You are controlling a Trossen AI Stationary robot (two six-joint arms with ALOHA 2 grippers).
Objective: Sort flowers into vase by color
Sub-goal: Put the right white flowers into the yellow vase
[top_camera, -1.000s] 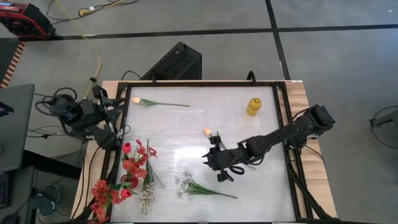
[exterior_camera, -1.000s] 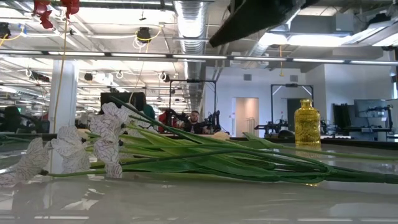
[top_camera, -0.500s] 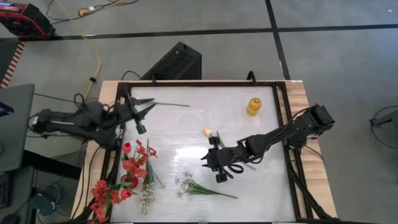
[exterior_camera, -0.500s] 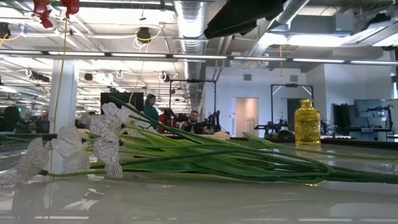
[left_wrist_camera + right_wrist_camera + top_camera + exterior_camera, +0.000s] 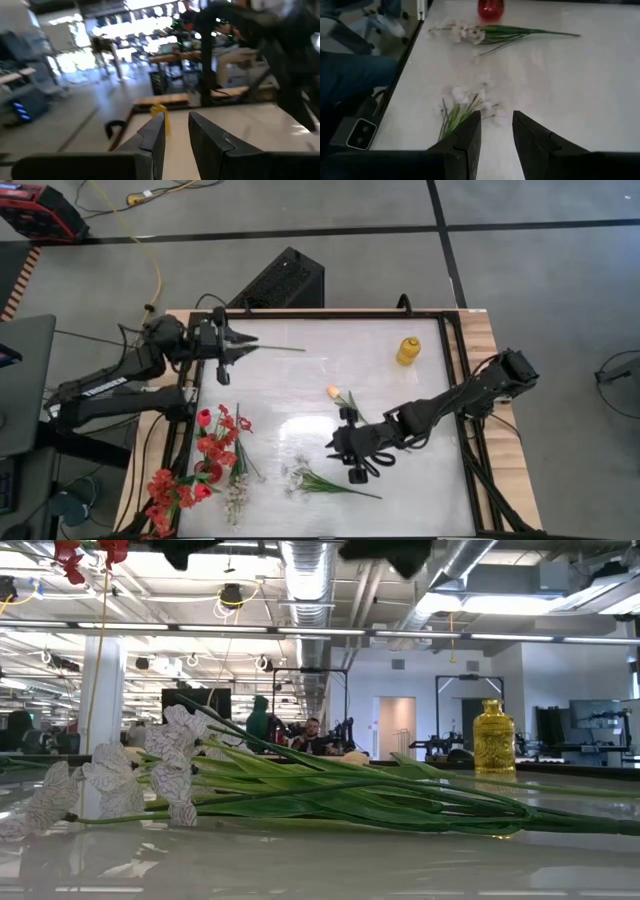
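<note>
Though scanned, flowers [image 5: 222,442] unlabelled

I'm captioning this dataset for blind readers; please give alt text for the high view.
Overhead: the right end effector hovers above white blossom sprays; the left end effector reaches over a green stem. Red flowers lie left; a yellow vase stands far right.

Left claw [image 5: 243,344] positioned over tabletop's [image 5: 300,390] far-left corner, above green stem [image 5: 275,348]. Right claw [image 5: 348,448] held mid-tabletop, just beside peach tulip [image 5: 335,393]. White spray [image 5: 315,480] laid near front edge. Red flowers [image 5: 205,455] clustered at left side. Yellow vase [image 5: 408,351] stood upright near far-right corner.
</note>
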